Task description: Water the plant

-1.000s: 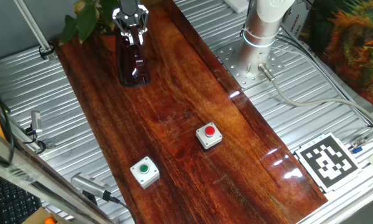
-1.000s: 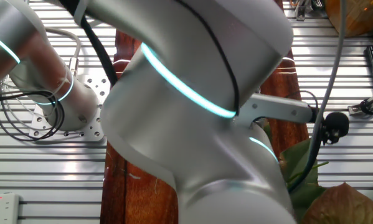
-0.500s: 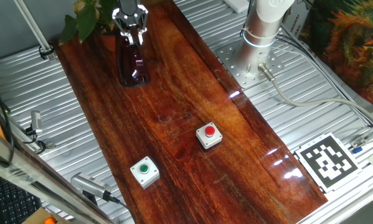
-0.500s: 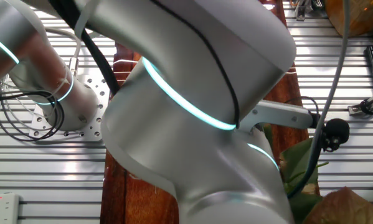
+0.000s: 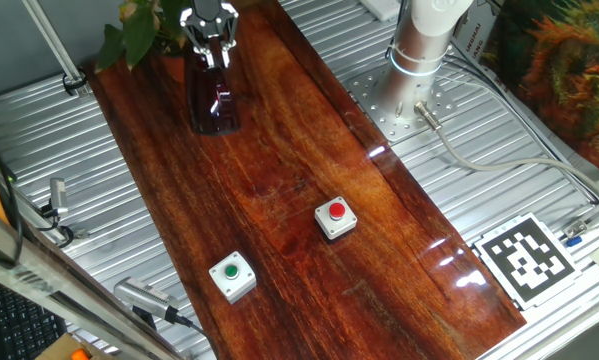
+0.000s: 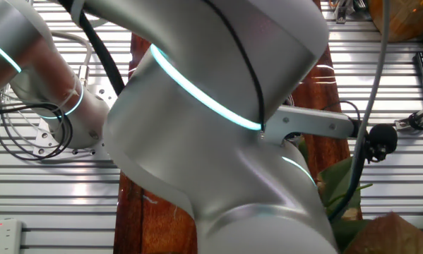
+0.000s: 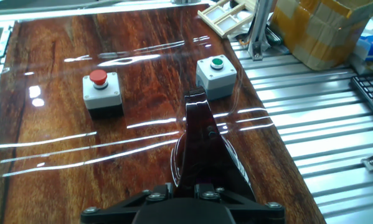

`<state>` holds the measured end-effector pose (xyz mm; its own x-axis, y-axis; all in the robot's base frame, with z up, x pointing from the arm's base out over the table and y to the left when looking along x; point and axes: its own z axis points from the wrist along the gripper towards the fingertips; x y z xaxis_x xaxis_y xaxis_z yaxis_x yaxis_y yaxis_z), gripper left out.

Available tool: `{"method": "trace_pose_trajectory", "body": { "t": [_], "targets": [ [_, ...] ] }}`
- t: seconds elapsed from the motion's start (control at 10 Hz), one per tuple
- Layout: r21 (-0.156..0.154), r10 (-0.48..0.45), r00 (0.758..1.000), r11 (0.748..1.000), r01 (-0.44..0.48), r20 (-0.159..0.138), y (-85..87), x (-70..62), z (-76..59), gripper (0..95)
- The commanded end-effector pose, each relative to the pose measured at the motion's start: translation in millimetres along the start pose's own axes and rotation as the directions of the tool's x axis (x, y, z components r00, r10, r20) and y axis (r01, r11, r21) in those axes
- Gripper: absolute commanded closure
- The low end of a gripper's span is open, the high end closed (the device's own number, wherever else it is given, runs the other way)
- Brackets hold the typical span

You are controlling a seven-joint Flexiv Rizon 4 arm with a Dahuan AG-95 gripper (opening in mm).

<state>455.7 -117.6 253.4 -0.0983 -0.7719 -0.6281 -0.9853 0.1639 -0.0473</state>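
Note:
My gripper [image 5: 209, 32] is at the far end of the wooden board [image 5: 279, 170], shut on the neck of a dark red translucent vessel [image 5: 213, 98]. The vessel hangs below it, at or just above the board. In the hand view the vessel [image 7: 202, 149] stretches out from between the gripper [image 7: 185, 186]. The plant [image 5: 131, 28] shows as green leaves just left of the gripper; its pot is partly hidden. Some of the plant's leaves [image 6: 344, 192] also show behind the arm in the other fixed view.
A red button box [image 5: 335, 218] and a green button box [image 5: 232, 276] sit on the near half of the board. The robot base [image 5: 419, 50] stands to the right, with a marker tag [image 5: 527, 258] and a printed orange-green picture [image 5: 569, 60] beyond.
The gripper and the red vessel have shifted slightly up and toward the far end of the board, closer to the plant. The arm has swung a little in the other fixed view.

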Motion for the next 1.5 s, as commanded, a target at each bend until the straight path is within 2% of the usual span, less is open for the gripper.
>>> {"method": "trace_pose_trajectory", "body": {
  "t": [0.1,0.4,0.8,1.3,1.5],
  "targets": [
    [-0.003,-0.001,1.0,1.0,0.001,0.01,-1.5,2.2,-2.3,95.0],
    [-0.004,-0.007,1.0,1.0,0.007,0.02,-1.3,4.8,-4.9,95.0],
    [-0.009,-0.012,0.998,1.0,0.012,0.06,-1.2,5.2,-5.2,95.0],
    [-0.01,-0.014,0.997,1.0,0.015,0.073,-1.1,5.5,-5.6,95.0],
    [-0.011,-0.004,0.996,1.0,0.005,0.089,-1.2,5.5,-5.6,95.0]
  ]
}}
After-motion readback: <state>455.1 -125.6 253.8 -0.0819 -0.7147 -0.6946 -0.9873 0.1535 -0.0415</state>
